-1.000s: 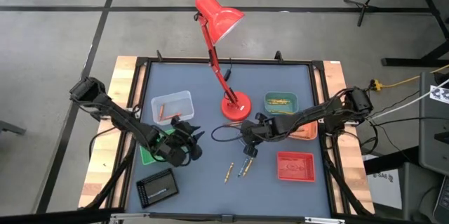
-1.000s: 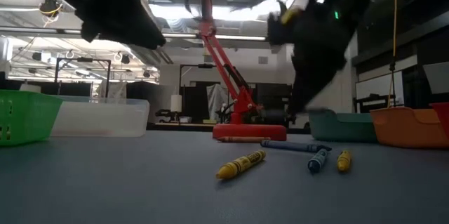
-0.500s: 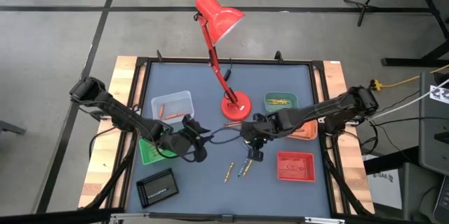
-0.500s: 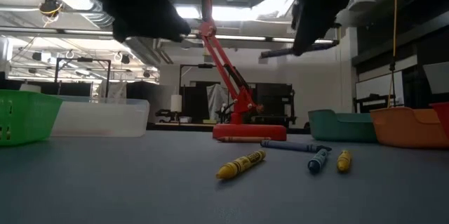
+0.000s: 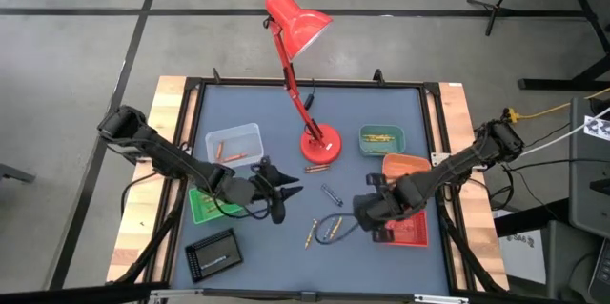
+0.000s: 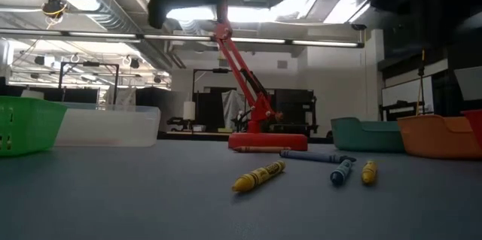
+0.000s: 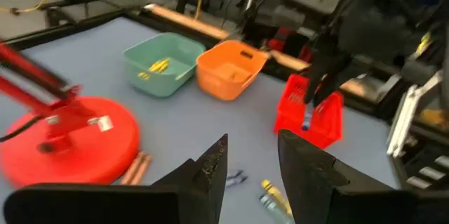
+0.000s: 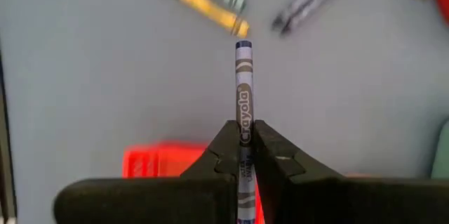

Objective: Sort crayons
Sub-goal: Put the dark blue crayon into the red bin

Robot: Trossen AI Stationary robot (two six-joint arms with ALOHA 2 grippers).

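Low view crops both arms at the top edge; the held crayon (image 8: 243, 104) runs off the right wrist frame, its colour hard to call.

Lab: exposed ceiling ducts (image 6: 98, 3), equipment racks (image 6: 207, 108), concrete floor (image 5: 76, 66).

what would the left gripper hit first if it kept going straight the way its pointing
The left gripper, open and empty, points across the mat toward the right side. Its wrist view suggests the red tray, where the right gripper holds a blue-purple crayon, comes first; depth is unclear.
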